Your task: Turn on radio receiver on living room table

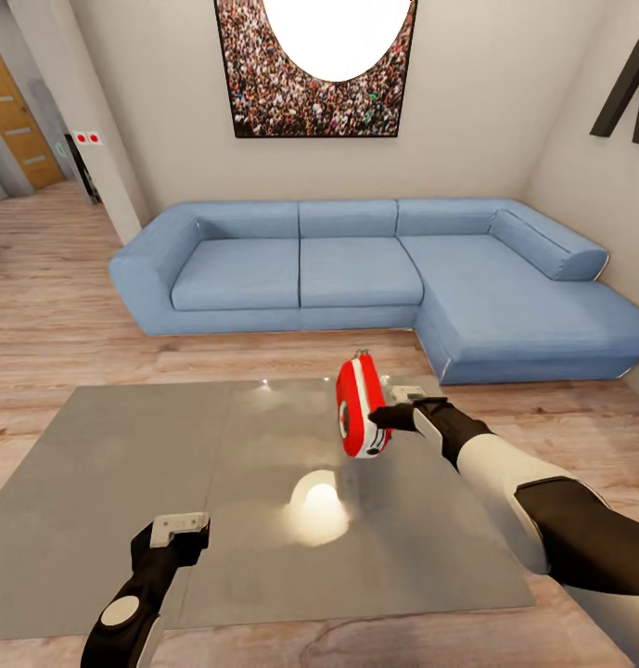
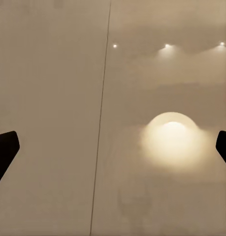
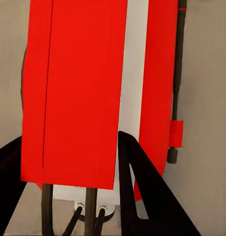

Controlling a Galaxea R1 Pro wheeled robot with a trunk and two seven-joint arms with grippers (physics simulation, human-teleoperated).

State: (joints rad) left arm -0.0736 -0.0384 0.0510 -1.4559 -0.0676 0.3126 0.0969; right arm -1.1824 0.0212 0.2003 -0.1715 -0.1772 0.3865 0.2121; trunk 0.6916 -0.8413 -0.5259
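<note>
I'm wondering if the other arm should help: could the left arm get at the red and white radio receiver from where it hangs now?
Probably yes. The left gripper hangs open over bare glossy grey table, nothing between it and the red and white radio receiver, which the right gripper holds.

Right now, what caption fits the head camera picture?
Right pincer holds the red radio receiver above the grey table before a blue sofa.

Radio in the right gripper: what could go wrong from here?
1. The radio receiver looks lifted above the table, held by the right gripper near one end; it could slip and drop onto the glossy top.
2. The left gripper hangs open well away from it, so nothing backs up the hold.
</note>
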